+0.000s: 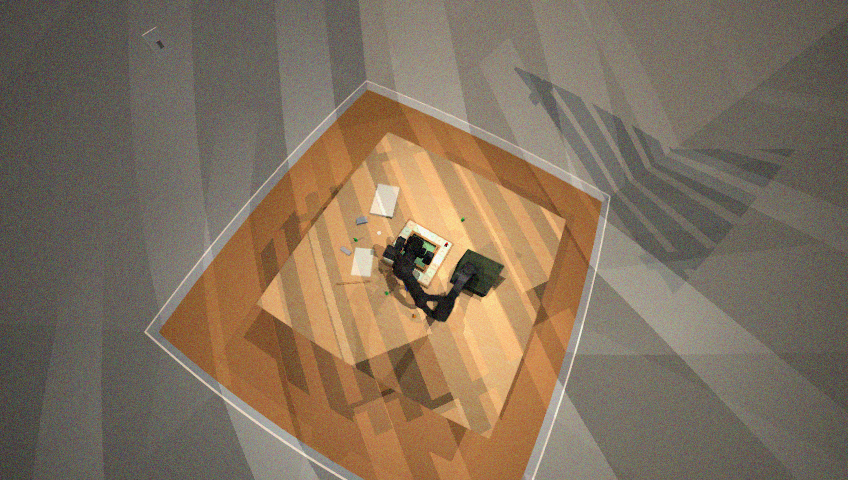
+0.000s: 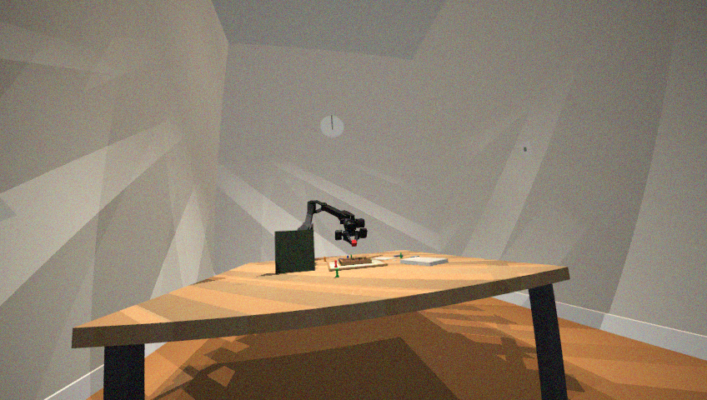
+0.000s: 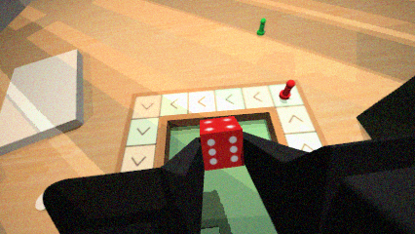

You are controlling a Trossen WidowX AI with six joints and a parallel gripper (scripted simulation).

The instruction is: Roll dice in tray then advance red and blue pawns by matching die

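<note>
My gripper (image 3: 219,140) (image 2: 353,242) is shut on the red die (image 3: 221,128) (image 2: 353,243), held in the air above the tray (image 3: 275,128) in the middle of the board (image 3: 201,101) (image 1: 443,259). The die's upper face shows four dots and its near face six. The red pawn (image 3: 287,90) (image 2: 335,263) (image 1: 446,244) stands on a corner square. Arrows run left from it along the far row, then toward me down the left column. A small blue thing beside the arm in the top camera looks like the blue die. The blue pawn cannot be made out with certainty.
A dark green block (image 1: 484,273) (image 2: 294,252) stands by the arm's base. Pale slabs (image 1: 385,200) (image 1: 362,262) lie left of the board. A green pawn (image 3: 261,27) (image 1: 462,220) (image 2: 337,272) stands beyond it. An orange piece (image 1: 414,315) and a white disc (image 1: 379,232) (image 3: 40,202) lie around.
</note>
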